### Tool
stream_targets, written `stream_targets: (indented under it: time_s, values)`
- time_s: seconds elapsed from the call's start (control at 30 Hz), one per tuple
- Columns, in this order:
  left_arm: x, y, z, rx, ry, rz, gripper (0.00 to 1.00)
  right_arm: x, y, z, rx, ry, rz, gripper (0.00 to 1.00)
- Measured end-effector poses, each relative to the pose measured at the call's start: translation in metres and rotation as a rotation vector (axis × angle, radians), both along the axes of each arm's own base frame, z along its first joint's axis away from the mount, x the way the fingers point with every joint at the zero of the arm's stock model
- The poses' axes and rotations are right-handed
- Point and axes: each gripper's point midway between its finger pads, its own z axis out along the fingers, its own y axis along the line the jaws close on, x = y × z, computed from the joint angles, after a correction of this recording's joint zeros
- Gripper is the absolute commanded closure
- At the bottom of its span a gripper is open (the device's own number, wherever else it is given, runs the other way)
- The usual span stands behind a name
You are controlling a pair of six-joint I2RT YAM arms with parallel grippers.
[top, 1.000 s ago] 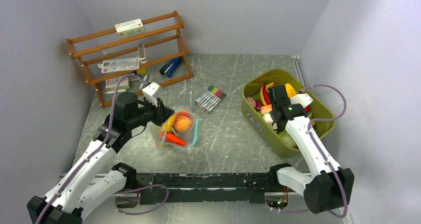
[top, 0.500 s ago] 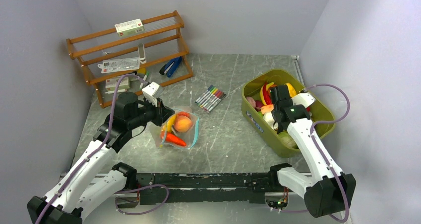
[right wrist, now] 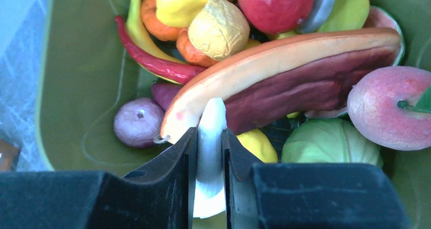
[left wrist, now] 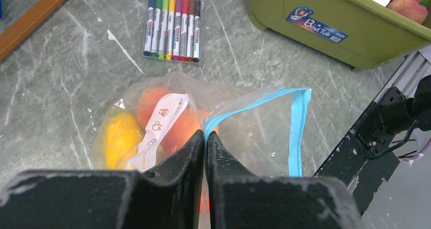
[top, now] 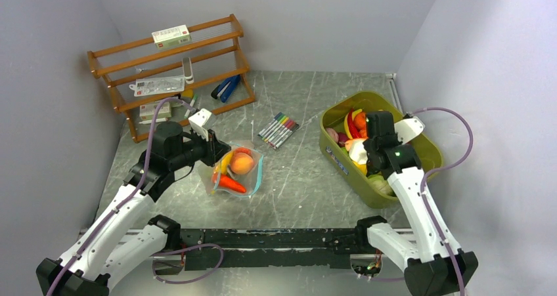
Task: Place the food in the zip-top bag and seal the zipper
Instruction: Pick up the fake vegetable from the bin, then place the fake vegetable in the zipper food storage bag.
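Bag, counter 9 o'clock: yellow and orange food inside; zipper edge pinched by clenched left fingers. Tub, 3 o'clock: right fingers grasping 1 white food piece above the pile.

The right tool has lifted white food within the tub.

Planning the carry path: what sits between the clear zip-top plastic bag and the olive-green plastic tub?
Top view: bare grey tabletop between bag and tub; the coloured marker pens lie just behind that line.
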Motion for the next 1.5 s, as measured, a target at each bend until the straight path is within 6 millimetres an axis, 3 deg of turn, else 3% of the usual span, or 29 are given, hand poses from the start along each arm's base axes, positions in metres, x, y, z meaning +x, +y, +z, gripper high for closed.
stream_targets:
  time_s: [0.27, 0.47, 0.87, 1.03, 1.2, 1.5]
  values:
    - [0.0, 0.0, 0.0, 0.0, 0.001, 0.0, 0.93, 0.007, 0.009, 0.038, -0.002, -0.12, 0.114, 0.9]
    - [0.0, 0.0, 0.0, 0.0, 0.001, 0.003, 0.93, 0.015, 0.028, 0.064, 0.025, -0.212, 0.243, 0.89]
    - [0.002, -0.001, -0.007, -0.046, 0.083, 0.053, 0.93, 0.024, 0.092, 0.096, 0.2, -0.351, 0.56, 0.91]
    - [0.01, -0.002, 0.0, -0.075, 0.112, 0.099, 0.93, 0.024, 0.119, 0.103, 0.271, -0.394, 0.66, 0.92]
    - [0.017, -0.003, 0.008, -0.1, 0.129, 0.136, 0.93, 0.014, 0.17, 0.089, 0.327, -0.355, 0.798, 0.92]
    - [0.02, -0.001, 0.006, -0.118, 0.156, 0.18, 0.93, -0.029, 0.295, 0.068, 0.356, -0.277, 1.118, 0.91]
